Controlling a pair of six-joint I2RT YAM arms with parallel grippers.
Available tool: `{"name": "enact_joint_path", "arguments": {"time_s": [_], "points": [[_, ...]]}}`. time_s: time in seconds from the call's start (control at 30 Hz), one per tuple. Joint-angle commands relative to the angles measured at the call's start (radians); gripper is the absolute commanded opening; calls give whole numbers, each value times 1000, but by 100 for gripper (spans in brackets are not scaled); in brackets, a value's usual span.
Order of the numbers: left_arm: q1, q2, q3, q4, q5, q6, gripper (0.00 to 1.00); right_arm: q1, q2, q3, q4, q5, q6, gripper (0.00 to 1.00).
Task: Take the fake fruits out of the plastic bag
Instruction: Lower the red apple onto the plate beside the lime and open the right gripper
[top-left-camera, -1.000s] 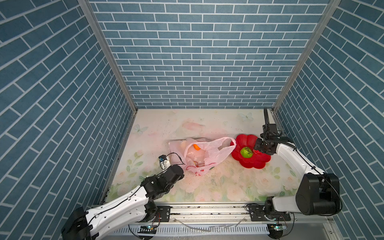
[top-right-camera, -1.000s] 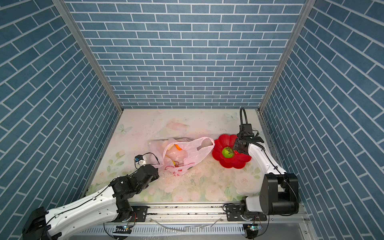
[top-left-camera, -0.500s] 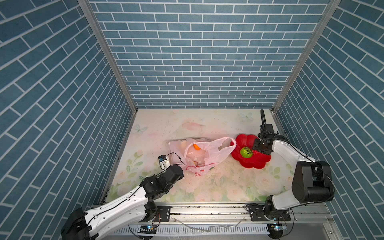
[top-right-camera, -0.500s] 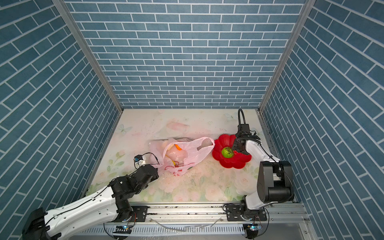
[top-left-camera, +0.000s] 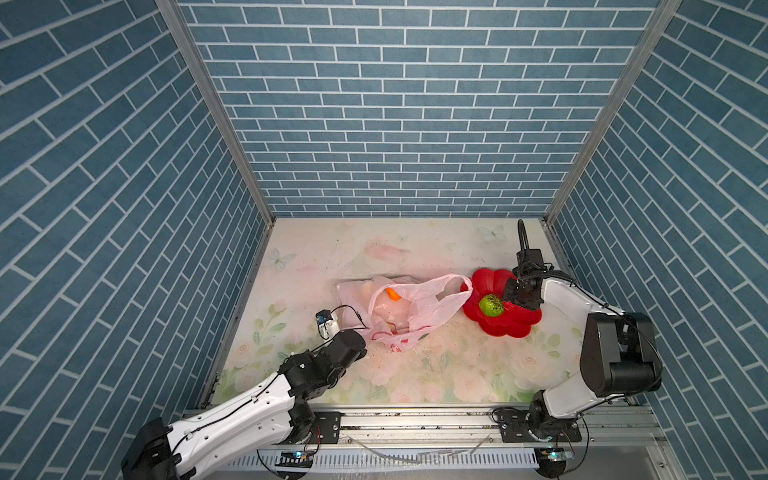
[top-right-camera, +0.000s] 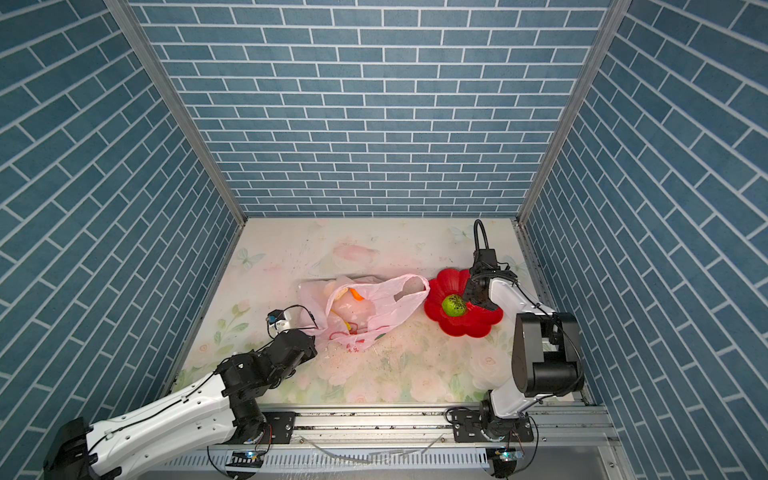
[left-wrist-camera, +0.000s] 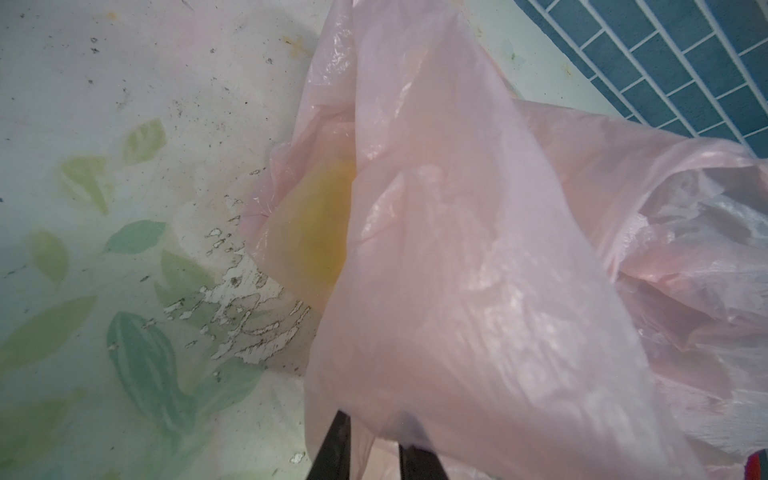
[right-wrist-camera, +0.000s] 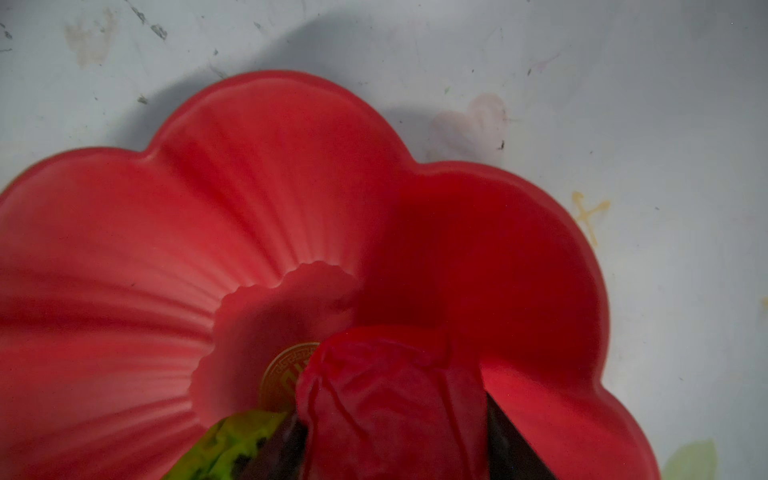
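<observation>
- The right end effector has its jaws part-open and clamped on the red ball, above the red plate. The arm hides this ball in both top views.
- On the plate rests the green ball, cut off in the right wrist view.
- The left end effector has its jaws nearly closed, pinching the plastic bag. Film veils the fingertips.
- The bag lies on the table beside the plate, with the orange piece inside. A yellow shape shows blurred through the film.
</observation>
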Motion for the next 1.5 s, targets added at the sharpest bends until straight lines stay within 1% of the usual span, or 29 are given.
{"name": "enact_joint_path", "arguments": {"time_s": [0.0,0.3,0.8,1.07,1.33,1.47], "points": [[-1,-13,-3,-33,-26,-9,23,-4,13,-22,6,-2,-22,46],[-2,-36,-3,-57,-30,-13,23,-4,31,-36,21,-9,-17,54],[-1,-43,-3,-58,-29,-9,23,-3,29,-25,3,-4,-16,81],[-2,-66,-2,-72,-27,-6,23,-3,-8,-11,-27,-4,-17,92],[-2,-99,-15,-80,-30,-9,23,-4,-48,18,-75,9,-25,95],[-1,-100,-15,-76,-28,-7,23,-3,-100,42,-116,10,-31,95]]}}
